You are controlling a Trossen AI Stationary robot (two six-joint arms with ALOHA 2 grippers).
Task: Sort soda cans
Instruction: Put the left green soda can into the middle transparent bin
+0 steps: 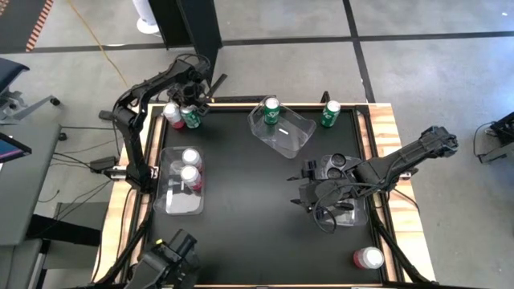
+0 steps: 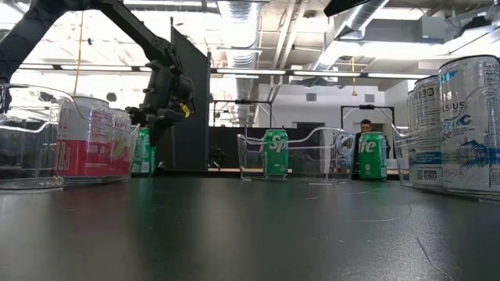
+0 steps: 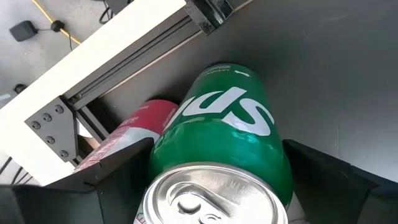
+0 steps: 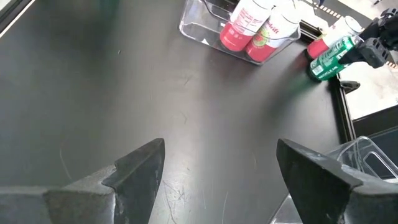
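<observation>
green soda can [image 3: 217, 149] between left gripper [image 1: 190, 103] jaws reads "sp".

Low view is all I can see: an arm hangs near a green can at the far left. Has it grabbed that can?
Observer: Clamped, as far as I can tell. The left gripper has its fingers on either side of the green can.
Visitor: Is that can on its own?
Observer: No, a red can stands right beside it.
Visitor: And where is the other arm?
Observer: The right gripper hangs open over bare black tabletop, holding nothing.
</observation>
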